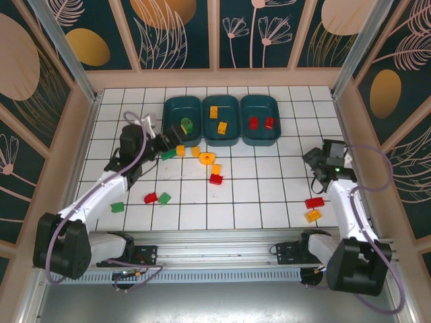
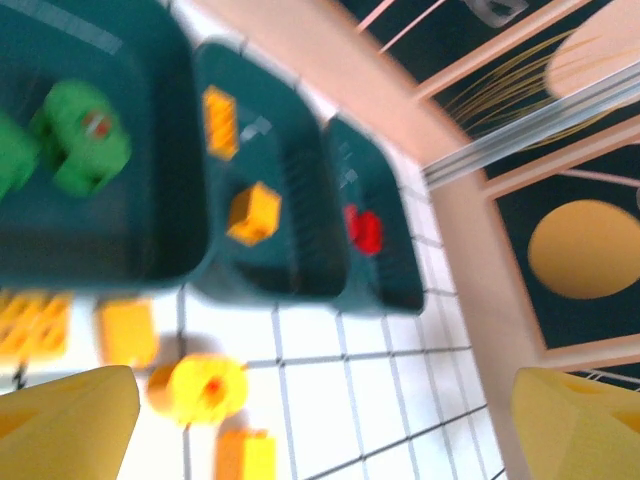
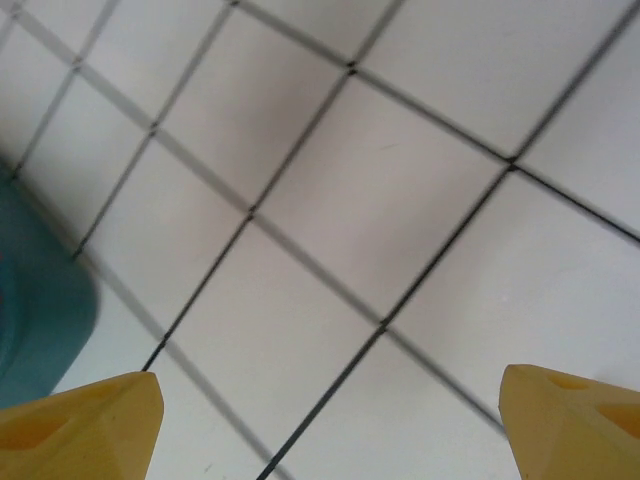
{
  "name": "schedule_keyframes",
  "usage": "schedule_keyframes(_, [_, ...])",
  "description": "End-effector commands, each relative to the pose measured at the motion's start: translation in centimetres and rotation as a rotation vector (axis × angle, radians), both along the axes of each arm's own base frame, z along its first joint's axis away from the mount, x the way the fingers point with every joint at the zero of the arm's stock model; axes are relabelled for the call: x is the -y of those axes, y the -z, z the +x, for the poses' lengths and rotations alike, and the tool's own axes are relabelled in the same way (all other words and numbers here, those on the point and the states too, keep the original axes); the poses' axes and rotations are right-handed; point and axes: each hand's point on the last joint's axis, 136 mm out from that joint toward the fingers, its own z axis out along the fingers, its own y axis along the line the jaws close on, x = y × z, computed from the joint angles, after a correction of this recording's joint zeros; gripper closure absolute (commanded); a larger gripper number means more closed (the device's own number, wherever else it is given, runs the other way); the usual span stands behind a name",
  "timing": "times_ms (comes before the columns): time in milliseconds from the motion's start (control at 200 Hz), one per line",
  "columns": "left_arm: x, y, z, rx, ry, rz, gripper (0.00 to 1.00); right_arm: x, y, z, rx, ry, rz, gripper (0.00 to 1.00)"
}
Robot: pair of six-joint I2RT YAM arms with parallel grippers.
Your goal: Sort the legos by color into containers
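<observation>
Two arms are bolted at 6 o'clock of the top view, the left arm (image 1: 87, 202) reaching toward 10 o'clock and the right arm (image 1: 350, 208) toward 3 o'clock. Both stand over the white tiled table (image 1: 269, 195).

Three teal bins sit side by side at 12 o'clock, touching. The left bin (image 1: 168, 114) holds two green pieces (image 1: 186, 124). The middle bin (image 1: 222, 138) holds two orange bricks (image 1: 213, 112). The right bin (image 1: 261, 136) holds two red bricks (image 1: 254, 122).

The left gripper (image 1: 160, 142) hangs just in front of the left bin. Its wrist view shows the jaws spread wide with nothing between them (image 2: 325, 425). The right gripper (image 1: 316, 158) hangs over bare tiles, well apart from any brick. Its jaws are also wide and empty (image 3: 325, 425), with a teal bin corner (image 3: 40, 320) at 9 o'clock of that view.

Loose pieces lie on the tiles:
- A green brick (image 1: 168, 154) sits just beside the left gripper.
- Right of it come an orange brick (image 1: 180, 150), another orange brick (image 1: 196, 151) and a yellow round piece (image 1: 207, 158).
- Below those lie an orange block (image 1: 216, 169) and a red block (image 1: 215, 179).
- At 8 o'clock, a red brick (image 1: 150, 198) touches a green one (image 1: 164, 198), and a lone green brick (image 1: 117, 207) lies farther left.
- At 4 o'clock, a red piece (image 1: 314, 202) lies above an orange piece (image 1: 312, 215), beside the right arm.
</observation>
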Motion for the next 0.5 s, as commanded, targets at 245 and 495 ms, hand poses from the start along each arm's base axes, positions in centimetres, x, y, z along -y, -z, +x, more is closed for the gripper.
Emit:
schedule_keyframes(245, [-1.0, 5.2, -3.3, -0.098, -0.003, 0.015, 0.02, 2.0, 6.5, -6.5, -0.343, 0.154, 0.123, 0.16])
schedule_keyframes(495, [-0.9, 5.2, -3.3, -0.097, 0.019, 0.048, 0.02, -1.1, 9.3, -7.4, -0.435, 0.118, 0.22, 0.16])
